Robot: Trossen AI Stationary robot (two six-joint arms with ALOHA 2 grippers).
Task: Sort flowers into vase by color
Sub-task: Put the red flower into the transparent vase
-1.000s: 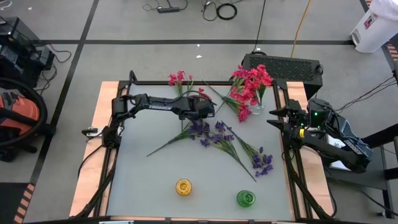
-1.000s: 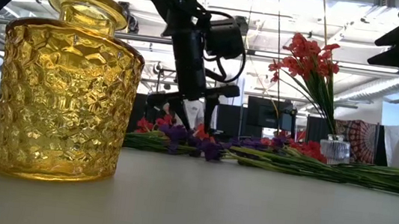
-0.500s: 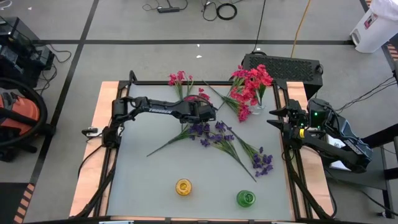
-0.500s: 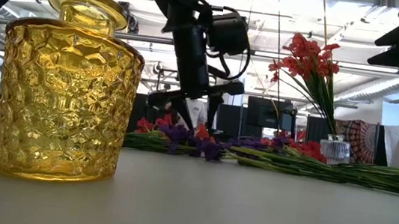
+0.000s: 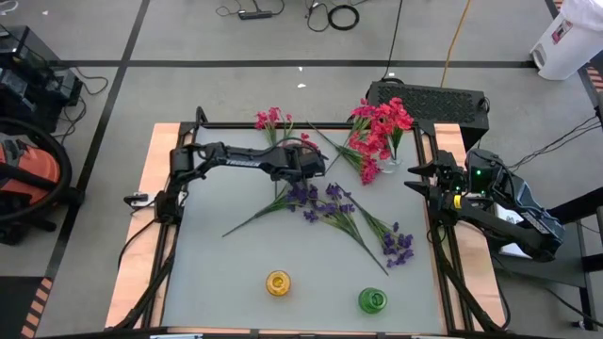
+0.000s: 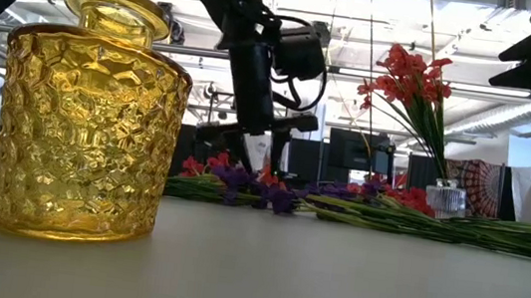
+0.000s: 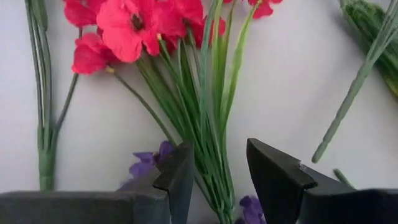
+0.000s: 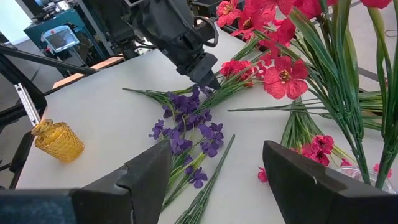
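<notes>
We see the left gripper (image 5: pixel 317 168) reaching over the far middle of the table (image 5: pixel 217 273), its fingers (image 7: pixel 177 180) spread apart on either side of the green stems of a red flower sprig (image 7: pixel 134 28) that lies flat on the tabletop. In the left wrist view the stems run up between the two dark fingers, but we cannot tell whether the fingers touch them. From table height the same gripper (image 6: pixel 245 152) hangs just above the heap of flowers.

The right gripper (image 5: pixel 419 174) waits at the right edge of the table, near the far corner, its fingers (image 8: pixel 146 174) also spread wide and holding nothing.

The flowers are in several places. A bunch of red and pink sprigs (image 5: pixel 379 127) already stands upright in a clear glass vase (image 6: pixel 445 200) at the far right of the table. One more red sprig (image 5: pixel 271 120) lies at the far edge, left of that vase. Purple sprigs (image 5: pixel 320 200) lie scattered across the middle of the table, just nearer than the left gripper, and another purple cluster (image 5: pixel 399 247) lies toward the right side, its long stem pointing back to the middle.

Along the near edge stand a yellow glass vase (image 5: pixel 278 282) and a green vase (image 5: pixel 372 300), side by side but apart, both with no flowers in them.
</notes>
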